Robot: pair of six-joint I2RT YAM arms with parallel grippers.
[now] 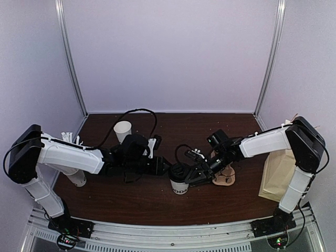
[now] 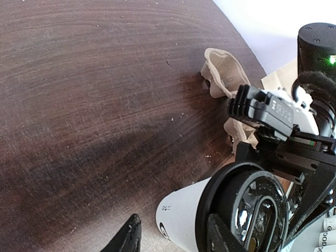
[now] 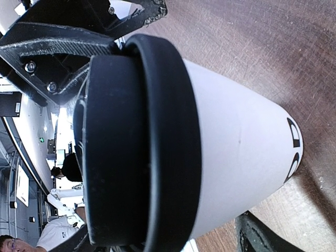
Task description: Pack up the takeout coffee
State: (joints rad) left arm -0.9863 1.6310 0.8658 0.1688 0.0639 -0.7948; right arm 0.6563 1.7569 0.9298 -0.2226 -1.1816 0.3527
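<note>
The takeout coffee is a white paper cup with dark print and a black lid. It stands upright on the dark wooden table, near the front centre. My left gripper reaches in from the left at lid height. In the left wrist view one finger hangs clear of the cup wall and the other lies over the lid. My right gripper comes in from the right around the cup. Its lower finger sits just off the cup wall; its other finger is hidden.
The brown pulp cup carrier lies just right of the coffee, behind my right gripper, and shows as well in the left wrist view. A brown paper bag leans at the right edge. An empty white cup stands back left, with wrapped straws beyond my left arm.
</note>
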